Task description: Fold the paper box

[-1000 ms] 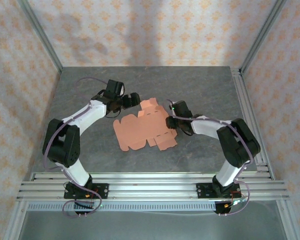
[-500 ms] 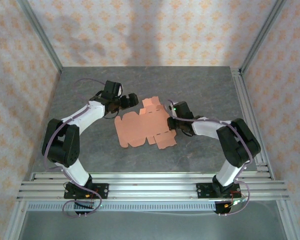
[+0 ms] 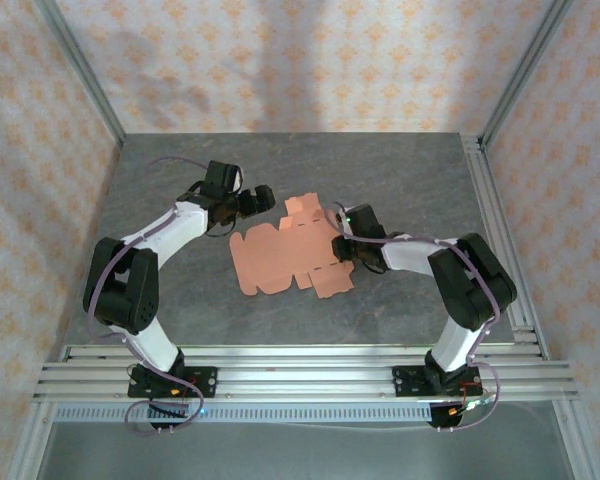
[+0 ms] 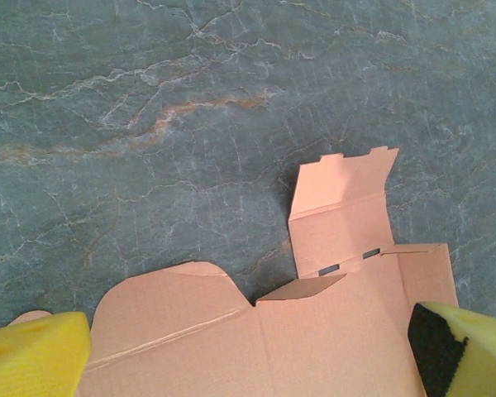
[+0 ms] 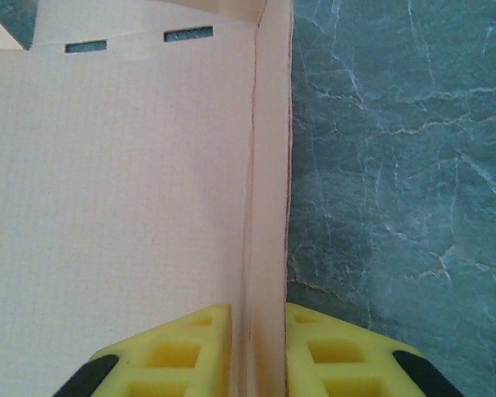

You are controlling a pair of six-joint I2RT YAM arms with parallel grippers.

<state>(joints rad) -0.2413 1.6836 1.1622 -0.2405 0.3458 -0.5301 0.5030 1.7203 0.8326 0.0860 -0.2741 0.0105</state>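
Salmon-orange paper box (image 3: pixel 285 255), plain all over, on a grey-green marbled table (image 3: pixel 400 170), pale veins, one rusty streak. Right gripper (image 5: pixel 258 327): bright yellow, black at the edges. Left arm (image 3: pixel 165 232): white, black joints. Far wall (image 3: pixel 310 60): cream with orange floral motifs.

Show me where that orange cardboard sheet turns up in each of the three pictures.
Top external: the paper box lies mid-table, between the two arms.
Left wrist: the paper box spans the bottom, with one tabbed flap reaching up right of centre.
Right wrist: the paper box covers the left side, with an edge strip standing between the right gripper fingers.
Shared landmark: the pair of slots, in both wrist views.
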